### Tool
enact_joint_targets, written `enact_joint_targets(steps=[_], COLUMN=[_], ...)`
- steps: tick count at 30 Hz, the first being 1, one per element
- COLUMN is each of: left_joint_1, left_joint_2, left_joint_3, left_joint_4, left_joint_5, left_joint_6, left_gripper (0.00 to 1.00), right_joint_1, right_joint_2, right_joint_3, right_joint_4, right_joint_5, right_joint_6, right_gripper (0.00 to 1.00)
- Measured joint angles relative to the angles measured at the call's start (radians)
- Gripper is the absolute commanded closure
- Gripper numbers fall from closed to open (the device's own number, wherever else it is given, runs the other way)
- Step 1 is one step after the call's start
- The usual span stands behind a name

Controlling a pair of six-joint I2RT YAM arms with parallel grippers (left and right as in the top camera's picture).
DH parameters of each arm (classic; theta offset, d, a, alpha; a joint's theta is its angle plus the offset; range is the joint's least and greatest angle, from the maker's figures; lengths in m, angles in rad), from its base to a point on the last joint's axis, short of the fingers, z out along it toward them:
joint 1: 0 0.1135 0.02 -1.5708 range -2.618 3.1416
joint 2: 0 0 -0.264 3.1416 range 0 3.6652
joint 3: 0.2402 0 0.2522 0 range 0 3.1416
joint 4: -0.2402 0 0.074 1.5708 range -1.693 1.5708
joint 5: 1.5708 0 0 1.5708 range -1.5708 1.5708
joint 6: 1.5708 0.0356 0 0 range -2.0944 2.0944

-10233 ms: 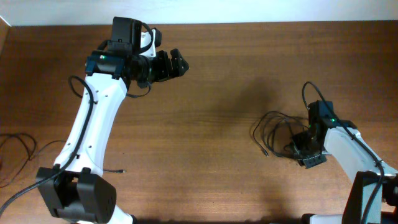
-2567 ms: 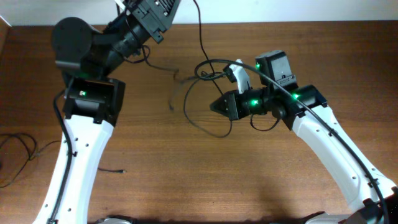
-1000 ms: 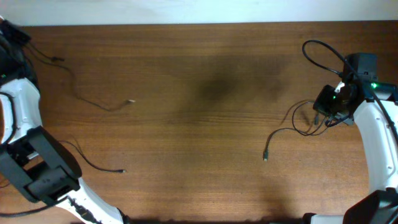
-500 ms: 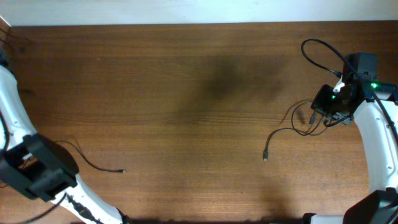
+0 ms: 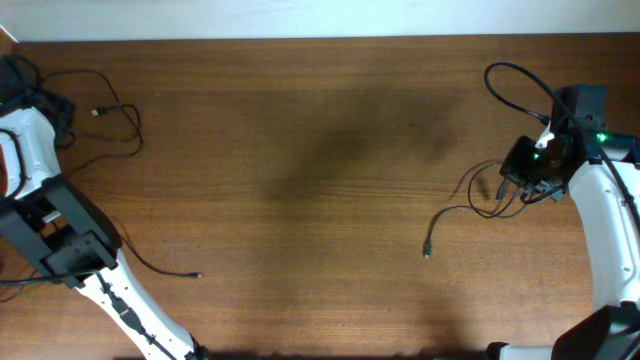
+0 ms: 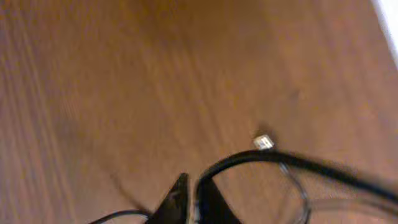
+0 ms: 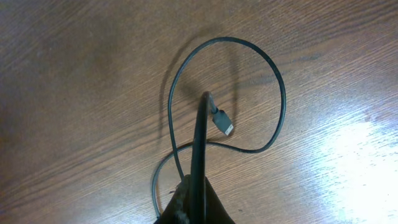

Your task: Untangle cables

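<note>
A dark brown wooden table [image 5: 300, 200] stretches between two white robot arms, the cables lying in lots well apart. At the scene's right, the right arm [image 5: 600, 220] hangs over a thin black cord [image 7: 200, 143] that curls into a loose loop. The right gripper [image 7: 194, 202] is pinched together on that cord, and a small metal-tipped plug [image 7: 222, 122] sits just beyond the fingertips. From the gripper the cord's long tail runs left and near toward the table's middle, ending in a second plug [image 5: 427, 252]. Any further pull there would likely need to follow that line.

At the far left corner, the left arm [image 5: 30, 150] sits just beside a looped black cord [image 6: 249, 158], whose silver plug [image 6: 263, 142] lies on the wood. The left gripper [image 6: 194, 202] is nearly shut, though whether it is moving cannot be told (its wrist view is blurred). Each arm is nearer its own cord. A third thin cord [image 5: 150, 264] lies alone at near left.
</note>
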Motion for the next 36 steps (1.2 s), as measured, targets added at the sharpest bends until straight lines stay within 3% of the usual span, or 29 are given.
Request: enact_joint_targets(steps=[2, 3, 11, 16, 22, 26, 29, 33, 36], left_joint_1=[0.0, 0.001, 0.013, 0.018, 0.018, 0.01, 0.006, 0.006, 0.006], left_joint_2=[0.004, 0.005, 0.005, -0.01, -0.234, -0.396, -0.455, -0.441, -0.439], left_joint_3=[0.0, 0.0, 0.006, 0.048, 0.049, 0.074, 0.088, 0.085, 0.085], left_joint_4=[-0.019, -0.018, -0.002, -0.042, -0.093, -0.1, -0.126, -0.236, -0.296], left_joint_5=[0.013, 0.039, 0.421, 0.487, 0.508, 0.562, 0.674, 0.748, 0.768], left_joint_6=[-0.002, -0.006, -0.014, -0.001, 0.032, 0.036, 0.036, 0.036, 0.059], left_gripper=[0.11, 0.01, 0.01, 0.01, 0.01, 0.01, 0.01, 0.01, 0.01], right_joint_1=[0.0, 0.0, 0.0, 0.0, 0.001, 0.057, 0.182, 0.333, 0.306], right_joint_2=[0.0, 0.0, 0.0, 0.0, 0.0, 0.0, 0.0, 0.0, 0.001], right_joint_3=[0.0, 0.0, 0.0, 0.0, 0.0, -0.004, -0.004, -0.004, -0.004], right_joint_4=[0.001, 0.001, 0.0, -0.002, 0.045, 0.219, 0.37, 0.362, 0.241], right_joint_5=[0.0, 0.0, 0.0, -0.031, -0.314, -0.616, -0.784, -0.712, -0.546], right_joint_6=[-0.001, 0.0, 0.0, 0.0, -0.065, -0.159, -0.194, -0.183, -0.162], right_gripper=[0.96, 0.96, 0.95, 0.96, 0.96, 0.96, 0.96, 0.96, 0.91])
